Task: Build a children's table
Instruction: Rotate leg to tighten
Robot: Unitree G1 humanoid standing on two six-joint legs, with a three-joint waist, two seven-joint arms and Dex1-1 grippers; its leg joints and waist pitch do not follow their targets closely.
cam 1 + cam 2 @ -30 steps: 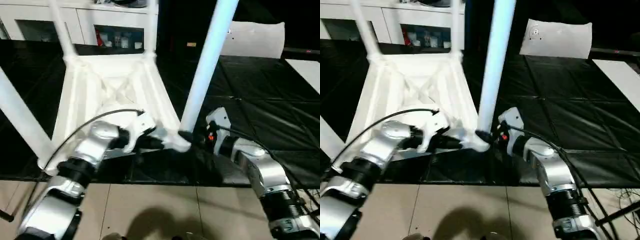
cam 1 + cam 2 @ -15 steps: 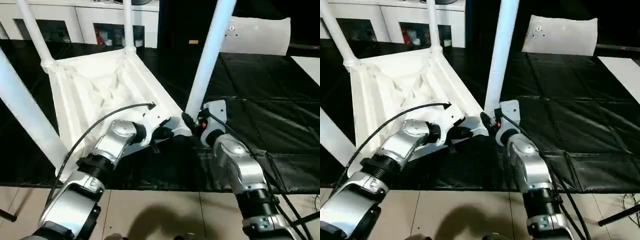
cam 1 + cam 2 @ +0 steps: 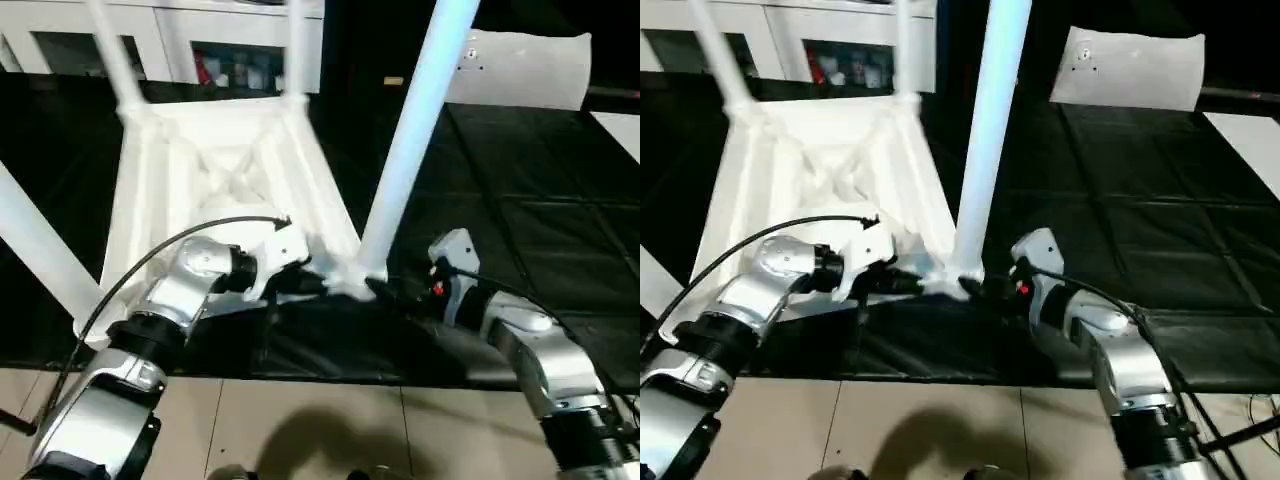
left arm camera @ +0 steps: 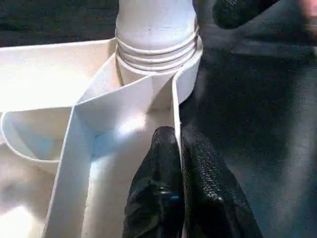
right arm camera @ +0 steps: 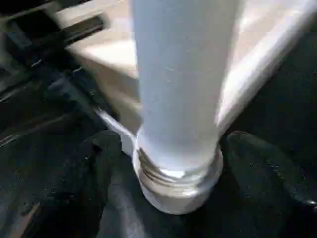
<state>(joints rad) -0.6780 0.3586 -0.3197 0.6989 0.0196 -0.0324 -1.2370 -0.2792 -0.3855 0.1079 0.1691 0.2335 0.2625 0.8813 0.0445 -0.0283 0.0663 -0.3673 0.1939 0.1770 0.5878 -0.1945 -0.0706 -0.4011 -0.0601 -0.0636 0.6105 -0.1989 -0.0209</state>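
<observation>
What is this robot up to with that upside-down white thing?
It is putting together a children's table. The white tabletop lies upside down on a black mat, with legs standing up from its corner sockets. The left gripper is pinched shut on the tabletop's rim beside the near corner. The right gripper is at the base of the leg in that corner, its fingers spread on either side without touching it. Threads show at the leg's foot, so it may not be fully screwed in.

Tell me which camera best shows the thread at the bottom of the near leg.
The left wrist view: the thread sits sharp above the corner socket. The right wrist view shows it blurred; the eye views show the leg cut off at the top, no thread.
</observation>
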